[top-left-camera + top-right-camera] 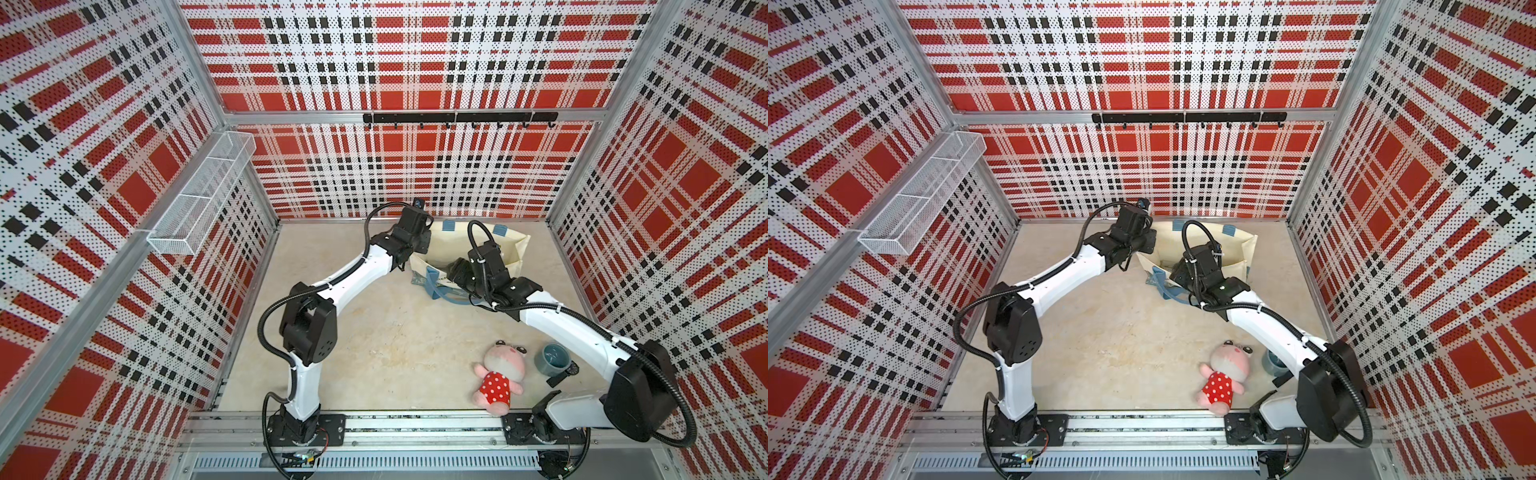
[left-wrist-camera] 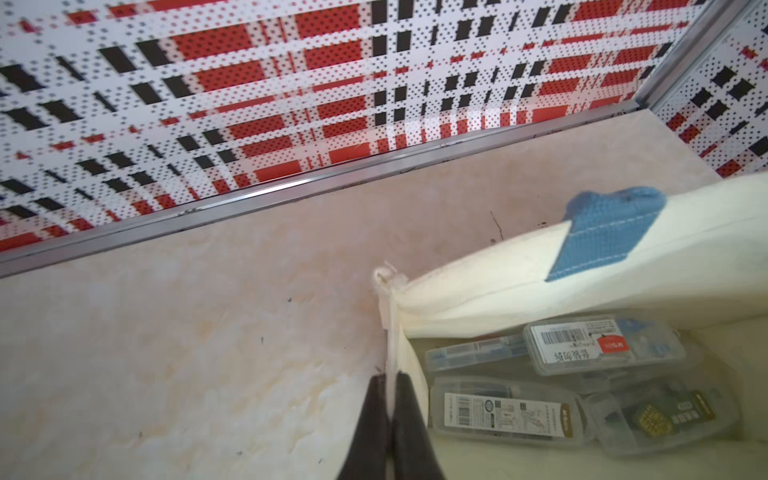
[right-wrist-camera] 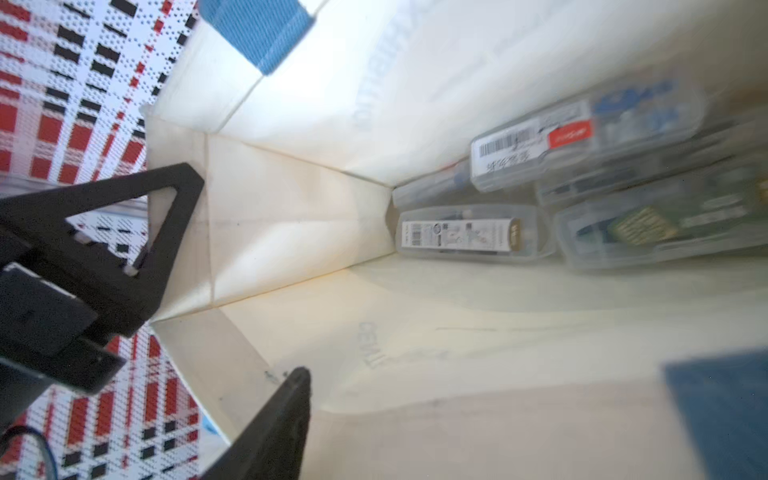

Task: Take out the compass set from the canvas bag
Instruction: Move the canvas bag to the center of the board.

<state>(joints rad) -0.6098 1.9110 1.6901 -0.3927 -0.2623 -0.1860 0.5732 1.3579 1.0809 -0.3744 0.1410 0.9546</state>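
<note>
Top views: canvas bag (image 1: pixel 515 245) sat open by the back wall, right gripper (image 1: pixel 454 269) at its mouth.
Left wrist: left gripper (image 2: pixel 390 380) pinched the bag's rim, apparently to hold the mouth open.
Right wrist: clear cases (image 3: pixel 469 228) lay inside. The compass set could not be identified; the right jaws were spread.

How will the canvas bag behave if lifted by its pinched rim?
Likely floppy: the canvas bag creases where the left gripper pinches its rim. Probably bottom-heavy: several clear plastic cases lie inside. It may sag rather than lift evenly.
</note>
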